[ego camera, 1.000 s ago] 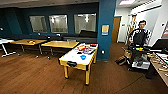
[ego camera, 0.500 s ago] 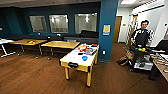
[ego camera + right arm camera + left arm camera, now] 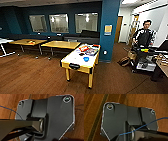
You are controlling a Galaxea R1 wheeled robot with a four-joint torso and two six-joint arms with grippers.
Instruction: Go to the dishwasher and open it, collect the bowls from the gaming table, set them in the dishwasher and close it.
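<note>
Office games lounge: gaming table point(image 3: 75, 59), wood tables point(image 3: 61, 44), sofa point(image 3: 83, 37).

The gaming table point(image 3: 75, 60) stands mid-room on the wood floor point(image 3: 30, 77), its near end toward the camera. On its top, a bowl point(image 3: 86, 59) lies toward the right side, a smaller bowl point(image 3: 81, 54) just behind it, and game boxes point(image 3: 89, 50) at the far end. Behind and to the left stand 2 plain tables point(image 3: 61, 44), side by side. A pillar point(image 3: 109, 30) rises just right of the far end. A person point(image 3: 144, 37) stands at far right behind a cart point(image 3: 145, 65). Windows point(image 3: 62, 22) line the rear wall.
</note>
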